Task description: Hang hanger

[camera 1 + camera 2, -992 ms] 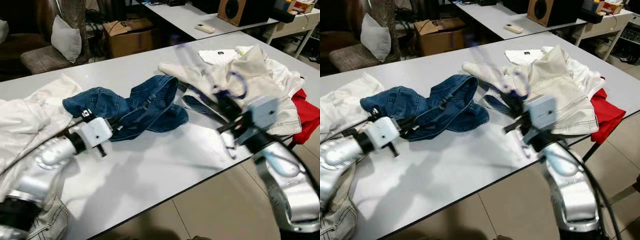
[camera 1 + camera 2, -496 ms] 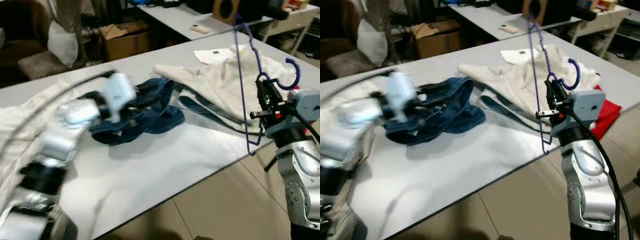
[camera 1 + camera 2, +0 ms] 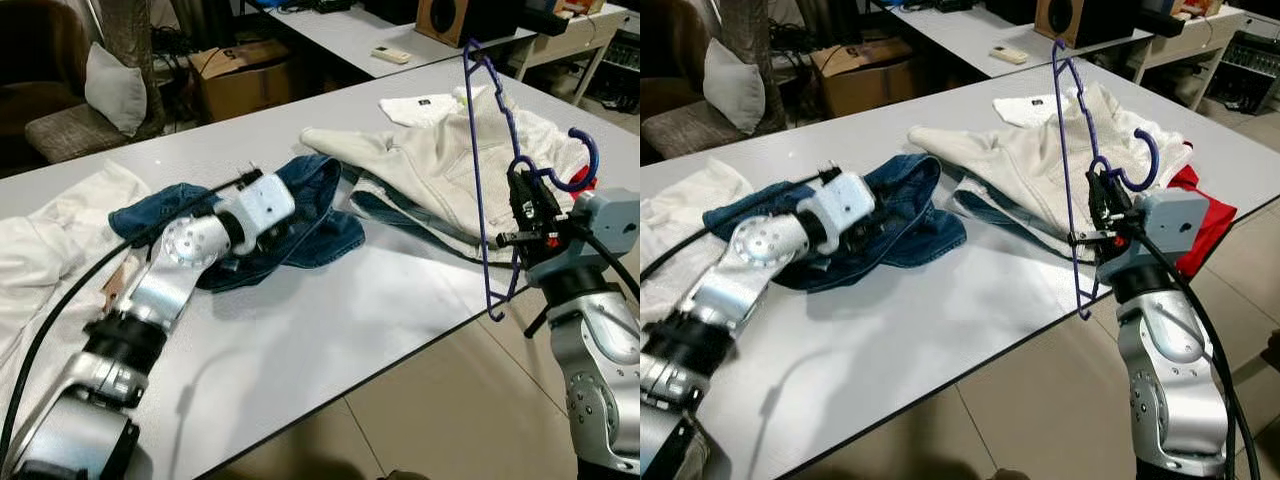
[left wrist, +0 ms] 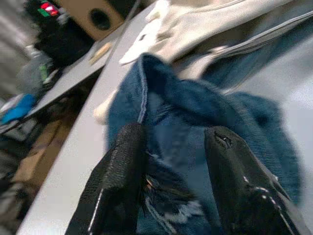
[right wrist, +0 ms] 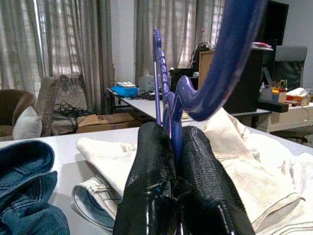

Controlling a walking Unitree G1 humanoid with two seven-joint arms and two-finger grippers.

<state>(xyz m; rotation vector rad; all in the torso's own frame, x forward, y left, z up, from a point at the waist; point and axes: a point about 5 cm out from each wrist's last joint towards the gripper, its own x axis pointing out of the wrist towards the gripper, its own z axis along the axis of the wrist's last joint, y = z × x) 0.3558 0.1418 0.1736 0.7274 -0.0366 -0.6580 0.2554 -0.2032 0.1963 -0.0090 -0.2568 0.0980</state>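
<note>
My right gripper (image 3: 522,203) is shut on the neck of a blue wire hanger (image 3: 481,180), holding it upright over the table's (image 3: 330,320) front edge. The hook (image 3: 586,160) curls above my wrist. In the right wrist view my fingertips (image 5: 156,161) pinch the blue wire (image 5: 168,105). My left gripper (image 4: 176,147) is open and held nearly level just over a crumpled blue denim garment (image 3: 320,215) at mid-table, denim showing between its fingers (image 4: 122,161). A cream-white jacket (image 3: 430,165) lies behind the hanger.
A white cloth (image 3: 45,240) covers the table's left end and a red cloth (image 3: 1205,215) hangs off the right corner. Behind stand a second table with a remote (image 3: 387,55) and speaker (image 3: 450,15), a cardboard box (image 3: 245,70) and a cushioned chair (image 3: 110,85).
My left arm has swung across and its gripper is still moving over the denim. The right gripper has swung and turned the hanger it already held and keeps it upright, nearly unmoved over the last half second.
</note>
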